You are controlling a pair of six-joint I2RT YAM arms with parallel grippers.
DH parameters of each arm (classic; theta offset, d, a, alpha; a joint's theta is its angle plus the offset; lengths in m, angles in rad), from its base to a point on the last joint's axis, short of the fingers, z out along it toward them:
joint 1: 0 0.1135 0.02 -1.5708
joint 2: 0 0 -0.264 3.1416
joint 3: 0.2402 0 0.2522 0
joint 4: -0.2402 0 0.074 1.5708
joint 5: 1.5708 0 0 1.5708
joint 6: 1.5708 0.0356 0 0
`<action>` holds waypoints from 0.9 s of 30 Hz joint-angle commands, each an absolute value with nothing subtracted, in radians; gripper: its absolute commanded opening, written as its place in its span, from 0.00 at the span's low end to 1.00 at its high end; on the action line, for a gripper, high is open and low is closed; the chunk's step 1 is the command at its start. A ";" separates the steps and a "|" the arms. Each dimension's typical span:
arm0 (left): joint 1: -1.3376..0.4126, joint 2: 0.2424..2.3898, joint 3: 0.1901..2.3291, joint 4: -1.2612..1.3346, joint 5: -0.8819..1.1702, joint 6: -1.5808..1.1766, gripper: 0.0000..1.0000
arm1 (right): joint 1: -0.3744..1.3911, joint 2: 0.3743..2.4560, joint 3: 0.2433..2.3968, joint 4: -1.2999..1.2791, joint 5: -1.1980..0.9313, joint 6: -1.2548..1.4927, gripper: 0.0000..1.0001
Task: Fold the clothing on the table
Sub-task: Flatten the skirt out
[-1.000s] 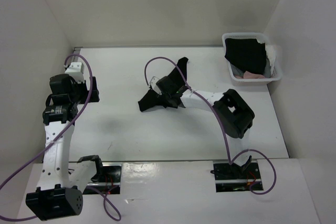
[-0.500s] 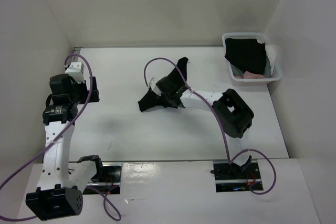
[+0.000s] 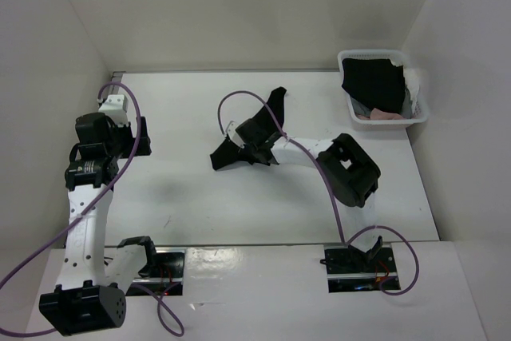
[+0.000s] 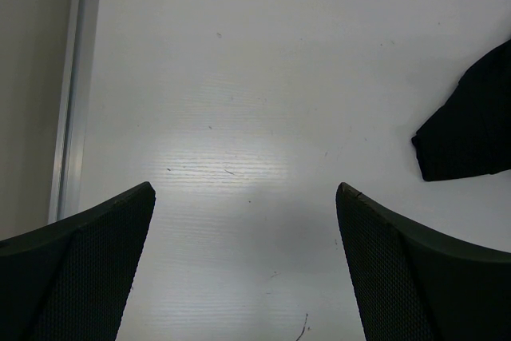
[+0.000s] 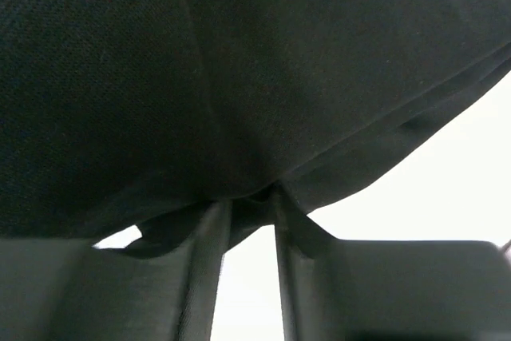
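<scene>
The black clothing [image 3: 226, 156] lies bunched on the middle of the white table [image 3: 184, 197], one strip reaching up toward the back. My right gripper [image 3: 244, 143] is down on it. In the right wrist view its jaws stand narrow, and the right gripper [image 5: 249, 193] pinches a fold of the clothing [image 5: 239, 61] between its tips. My left gripper [image 3: 142, 135] hovers at the left side of the table. Seen from the left wrist, the left gripper [image 4: 243, 189] is wide open over bare table, with a corner of the clothing [image 4: 471, 129] far to its right.
A white plastic basket [image 3: 421, 114] stands at the back right, holding a black cloth [image 3: 374, 81] with pink and white pieces. A metal rail [image 4: 76, 77] runs along the table's edge. White walls enclose the table on three sides.
The right gripper's fingers have drawn together on the fabric, and the right arm's elbow has shifted slightly left and back. The left arm has not moved.
</scene>
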State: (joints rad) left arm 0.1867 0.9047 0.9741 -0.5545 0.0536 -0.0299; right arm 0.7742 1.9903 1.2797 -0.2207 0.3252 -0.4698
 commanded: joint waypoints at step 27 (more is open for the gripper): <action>0.192 0.876 0.956 -0.535 0.055 -0.021 1.00 | 0.778 2.078 1.928 -0.295 0.302 -0.360 0.00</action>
